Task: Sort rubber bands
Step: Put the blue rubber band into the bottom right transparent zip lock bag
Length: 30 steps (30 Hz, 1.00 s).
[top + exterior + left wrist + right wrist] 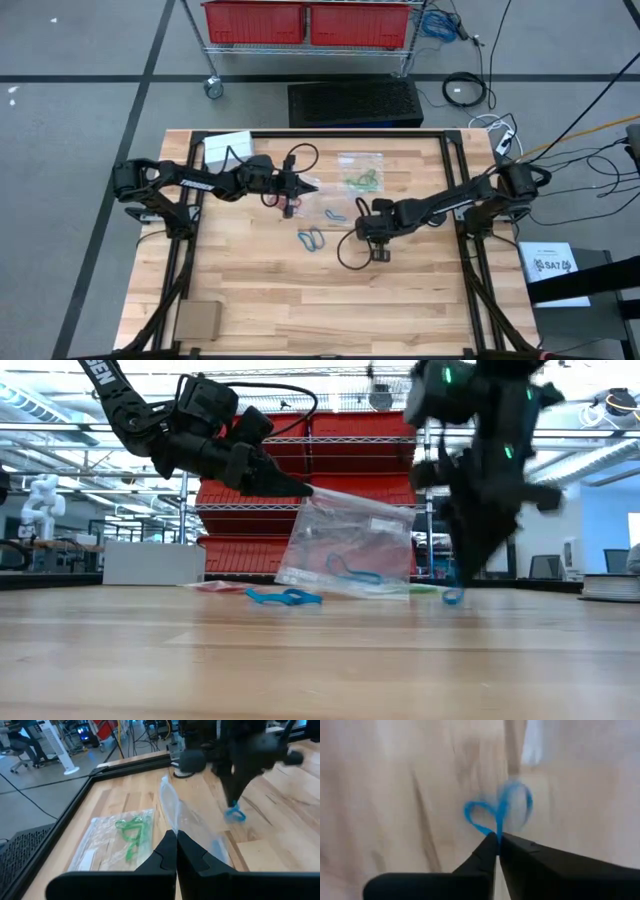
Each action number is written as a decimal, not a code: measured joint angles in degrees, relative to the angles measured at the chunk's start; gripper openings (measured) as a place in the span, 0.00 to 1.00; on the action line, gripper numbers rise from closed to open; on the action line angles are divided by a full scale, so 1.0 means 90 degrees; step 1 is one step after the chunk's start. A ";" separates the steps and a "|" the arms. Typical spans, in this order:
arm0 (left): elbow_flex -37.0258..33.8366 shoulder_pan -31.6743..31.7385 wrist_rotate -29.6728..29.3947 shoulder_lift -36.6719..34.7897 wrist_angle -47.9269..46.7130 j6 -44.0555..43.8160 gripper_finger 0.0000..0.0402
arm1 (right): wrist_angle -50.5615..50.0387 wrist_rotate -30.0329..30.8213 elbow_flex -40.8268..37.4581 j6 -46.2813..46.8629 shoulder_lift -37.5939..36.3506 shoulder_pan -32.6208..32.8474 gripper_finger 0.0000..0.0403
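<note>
The left gripper (pixel 176 836) was closed on the top edge of a clear plastic bag (pixel 345 545), holding it tilted above the table (pixel 300 290) near its middle; that bag held a blue rubber band (pixel 352 573). The right gripper (pixel 498 838) pinched another blue rubber band (pixel 498 811), its loop hanging just above the wood; more blue bands (pixel 311 240) lay loose on the table between the arms; green bands (pixel 131 830) sat inside a second bag (pixel 359 170) lying flat beyond.
</note>
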 joint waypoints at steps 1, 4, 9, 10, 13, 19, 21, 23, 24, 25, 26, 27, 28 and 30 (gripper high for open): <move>0.0000 0.0000 0.0001 0.0000 0.0000 0.0026 0.00 | -0.0096 0.0034 0.0094 0.0082 -0.0079 0.0027 0.03; 0.0000 -0.0001 0.0039 0.0000 0.0000 0.0070 0.00 | -0.0467 0.0074 0.0520 0.0378 -0.0342 0.0034 0.03; 0.0000 -0.0006 0.0578 0.0000 -0.0003 0.0097 0.00 | -0.1380 0.0578 0.1677 0.0344 -0.0454 0.0028 0.01; 0.0000 -0.0010 0.0708 0.0000 -0.0015 0.0097 0.00 | -0.1523 0.0783 0.1926 0.0256 -0.0457 0.0018 0.01; 0.0000 -0.0013 0.0967 0.0000 -0.0018 0.0115 0.00 | -0.1766 0.1330 0.2573 -0.0152 -0.0457 -0.0010 0.01; 0.0000 -0.0079 0.1399 0.0000 -0.0024 0.0142 0.00 | -0.1653 0.1783 0.3191 -0.1155 -0.0457 -0.0182 0.00; -0.0002 -0.0128 0.1402 0.0000 -0.0022 0.0235 0.00 | -0.1601 0.1806 0.3192 -0.1337 -0.0454 -0.0265 0.00; -0.0001 -0.0153 0.1400 0.0000 -0.0020 0.0242 0.00 | -0.1601 0.1781 0.3192 -0.1409 -0.0416 -0.0320 0.00; 0.0000 -0.0157 0.1391 0.0000 -0.0004 0.0242 0.00 | -0.1598 0.1703 0.3192 -0.1441 -0.0386 -0.0349 0.00; -0.0001 -0.0161 0.1389 0.0000 0.0010 0.0242 0.00 | -0.1599 0.1659 0.3192 -0.1461 -0.0337 -0.0360 0.00; -0.0001 -0.0161 0.1375 0.0000 0.0016 0.0242 0.00 | -0.1588 0.1649 0.3192 -0.1488 -0.0285 -0.0360 0.00; 0.0000 -0.0161 0.1348 0.0000 0.0022 0.0237 0.00 | -0.1583 0.1629 0.3190 -0.1516 -0.0249 -0.0350 0.00; 0.0000 -0.0161 0.1290 0.0000 0.0023 0.0235 0.00 | -0.1582 0.1623 0.3190 -0.1533 -0.0216 -0.0339 0.00; 0.0002 -0.0164 0.1141 0.0000 0.0022 0.0236 0.00 | -0.1574 0.1625 0.3190 -0.1553 -0.0168 -0.0298 0.00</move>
